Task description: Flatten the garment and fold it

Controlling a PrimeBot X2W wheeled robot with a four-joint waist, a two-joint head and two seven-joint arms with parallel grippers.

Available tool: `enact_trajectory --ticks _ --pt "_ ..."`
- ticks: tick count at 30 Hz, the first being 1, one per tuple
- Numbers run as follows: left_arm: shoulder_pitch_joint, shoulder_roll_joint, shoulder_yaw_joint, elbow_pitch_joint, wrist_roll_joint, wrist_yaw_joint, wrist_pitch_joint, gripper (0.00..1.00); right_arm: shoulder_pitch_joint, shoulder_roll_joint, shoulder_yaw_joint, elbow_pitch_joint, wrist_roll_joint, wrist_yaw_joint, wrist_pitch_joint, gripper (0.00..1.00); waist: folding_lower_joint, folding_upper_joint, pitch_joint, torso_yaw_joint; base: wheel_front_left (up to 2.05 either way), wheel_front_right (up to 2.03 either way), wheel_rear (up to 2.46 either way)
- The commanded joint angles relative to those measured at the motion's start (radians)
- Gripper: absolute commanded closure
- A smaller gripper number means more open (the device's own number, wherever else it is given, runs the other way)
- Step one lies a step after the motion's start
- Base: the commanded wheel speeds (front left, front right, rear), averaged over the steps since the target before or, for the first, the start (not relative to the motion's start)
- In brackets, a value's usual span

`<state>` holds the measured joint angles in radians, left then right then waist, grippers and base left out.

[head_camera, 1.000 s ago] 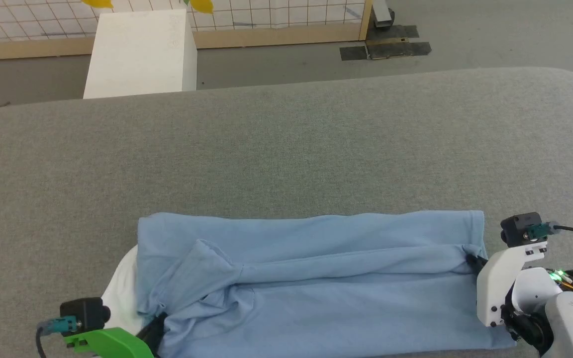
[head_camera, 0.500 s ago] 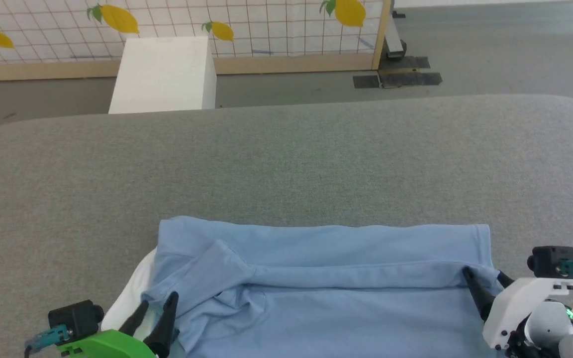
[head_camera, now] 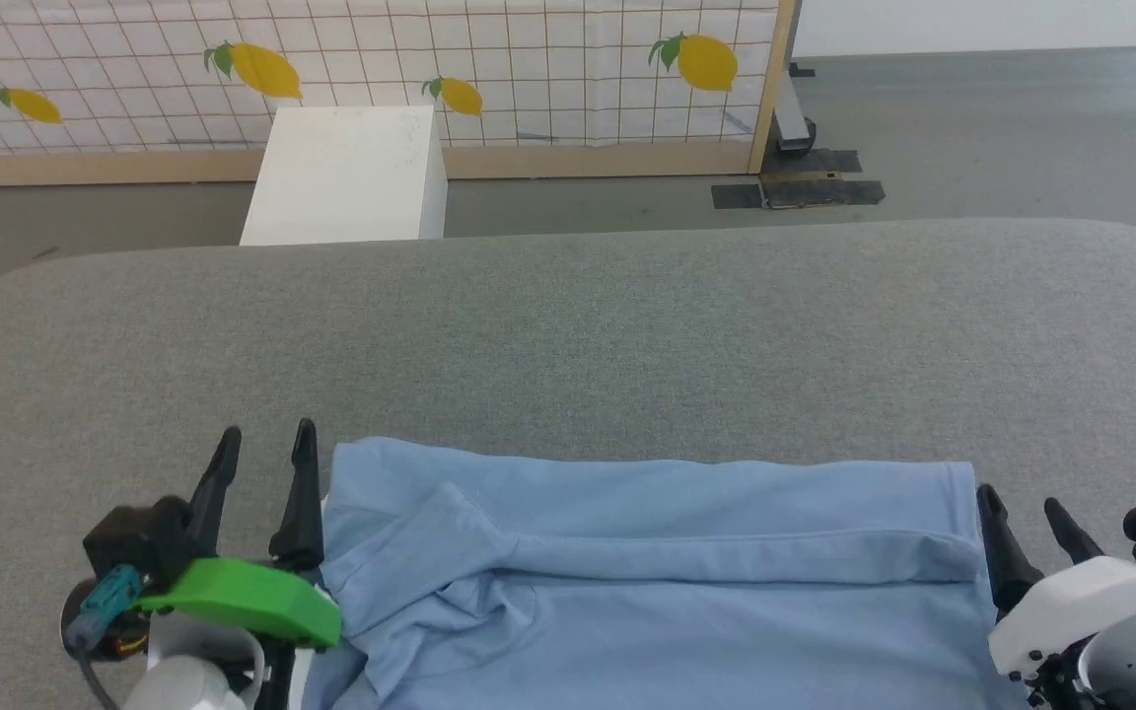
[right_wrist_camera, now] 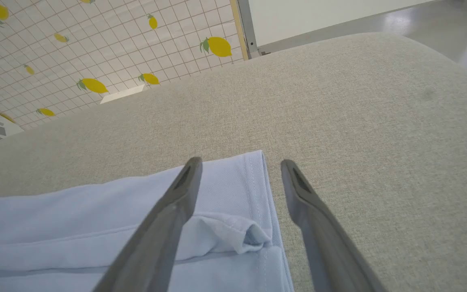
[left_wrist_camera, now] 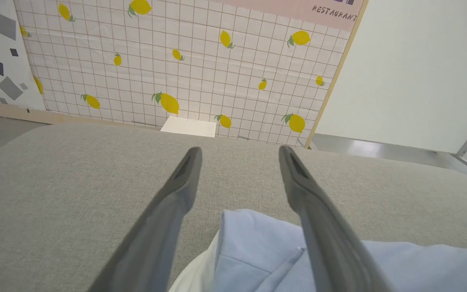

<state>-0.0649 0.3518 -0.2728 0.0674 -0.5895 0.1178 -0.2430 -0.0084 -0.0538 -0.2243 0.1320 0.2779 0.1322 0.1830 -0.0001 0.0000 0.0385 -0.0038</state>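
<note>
The garment (head_camera: 647, 582), a light blue T-shirt, lies folded into a long band across the near part of the grey padded table (head_camera: 568, 335). A sleeve flap is turned over at its left end, and a white patch peeks out there (left_wrist_camera: 195, 275). My left gripper (head_camera: 262, 456) stands open just off the garment's left edge, fingers raised with nothing between them. At the right edge my right gripper (head_camera: 1020, 508) is open too. In the right wrist view its fingers straddle the hemmed corner (right_wrist_camera: 258, 235) of the garment (right_wrist_camera: 116, 227) without holding it.
The grey table stretches far beyond the garment, with rounded far corners. Behind it stand a white box (head_camera: 346, 177) on the floor and a tiled lemon-print wall panel (head_camera: 361, 69) with a wooden frame. Dark tape patches (head_camera: 800, 187) mark the floor at the right.
Both grippers have opened and let go of the garment, then drawn back off its ends. The folded layer now rests on the table. The head camera has tilted up.
</note>
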Motion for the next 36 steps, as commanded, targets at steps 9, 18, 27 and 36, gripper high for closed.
enact_trajectory --ticks 9,18,27,36 --pt "-0.103 -0.082 0.074 0.098 0.147 -0.033 -0.018 0.0 -0.073 0.003 -0.053 0.171 -0.012 -0.002 0.117 0.0 0.0001 0.0 -0.005 -0.009 0.0 0.0 0.0" --pt "-0.098 -0.151 0.147 0.126 0.221 -0.073 -0.019 0.0 -0.158 0.003 -0.045 0.323 -0.067 -0.002 0.313 0.0 0.0001 0.0 -0.004 -0.012 0.0 0.0 0.0" --pt "-0.096 -0.195 0.19 0.159 0.265 -0.128 -0.019 0.0 -0.178 0.003 -0.022 0.388 -0.045 -0.002 0.461 1.0 0.0001 0.0 -0.008 0.006 0.0 0.0 0.0" --pt "-0.098 -0.222 0.233 0.174 0.294 -0.15 -0.019 0.0 -0.177 0.004 -0.141 0.304 -0.181 -0.002 0.379 1.0 0.0001 0.0 0.0 0.004 0.0 0.0 0.0"
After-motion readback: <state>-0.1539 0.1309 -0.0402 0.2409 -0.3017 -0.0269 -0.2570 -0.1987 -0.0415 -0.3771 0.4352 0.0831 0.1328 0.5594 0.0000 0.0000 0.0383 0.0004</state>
